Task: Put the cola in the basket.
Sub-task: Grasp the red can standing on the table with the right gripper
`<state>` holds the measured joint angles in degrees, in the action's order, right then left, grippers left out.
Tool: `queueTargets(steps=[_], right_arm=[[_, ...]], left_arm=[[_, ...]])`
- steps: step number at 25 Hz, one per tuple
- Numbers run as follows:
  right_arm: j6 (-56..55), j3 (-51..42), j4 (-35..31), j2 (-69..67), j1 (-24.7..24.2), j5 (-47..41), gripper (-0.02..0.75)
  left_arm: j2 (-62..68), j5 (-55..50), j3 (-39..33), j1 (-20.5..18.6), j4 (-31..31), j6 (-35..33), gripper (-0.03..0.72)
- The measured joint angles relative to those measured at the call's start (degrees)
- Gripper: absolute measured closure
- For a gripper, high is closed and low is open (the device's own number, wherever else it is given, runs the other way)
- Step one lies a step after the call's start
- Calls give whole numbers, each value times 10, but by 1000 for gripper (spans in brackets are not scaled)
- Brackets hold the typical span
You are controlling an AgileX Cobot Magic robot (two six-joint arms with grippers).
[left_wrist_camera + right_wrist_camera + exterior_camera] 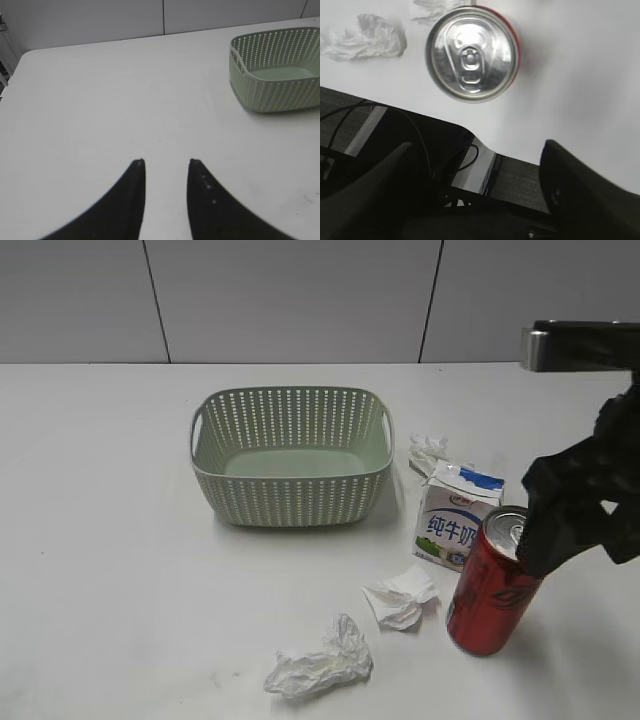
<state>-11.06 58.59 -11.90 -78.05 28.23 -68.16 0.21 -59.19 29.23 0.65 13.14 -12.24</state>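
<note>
The cola (490, 590), a slim red can with a silver pull-tab top, stands on the white table at the front right. It shows from above in the right wrist view (472, 52). My right gripper (550, 530) is open and empty, above and just right of the can's top. In the right wrist view its wide-spread fingers (477, 145) are short of the can and not around it. The pale green basket (290, 495) stands empty at the table's middle and appears in the left wrist view (275, 95). My left gripper (166, 161) is open and empty over bare table, left of the basket.
A white-and-blue milk carton (457, 515) stands just behind the can. Crumpled tissues lie in front of it (402, 598), at the front (318, 665) and behind the carton (428, 450). The table's edge (520, 150) runs beneath my right gripper, with dark gear and cables below.
</note>
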Motion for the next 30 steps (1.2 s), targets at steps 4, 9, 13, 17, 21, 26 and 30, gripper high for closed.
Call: queueTargets(steps=[4,9,13,17,21,26,30], right_arm=[[-2,0,0,-39,3,28,148],[7,0,-10,-76,3,63,112],[9,2,-5,-105,3,75,108],[9,24,-2,-143,3,80,108],[9,38,-2,-179,3,76,108],[9,38,11,-217,3,62,119],[9,39,11,-220,3,63,141]], left_arm=[[0,0,0,0,0,0,456],[0,0,0,0,0,0,456],[0,0,0,0,0,0,456],[0,0,0,0,0,0,456],[0,0,0,0,0,0,456],[0,0,0,0,0,0,456],[0,0,0,0,0,0,456]])
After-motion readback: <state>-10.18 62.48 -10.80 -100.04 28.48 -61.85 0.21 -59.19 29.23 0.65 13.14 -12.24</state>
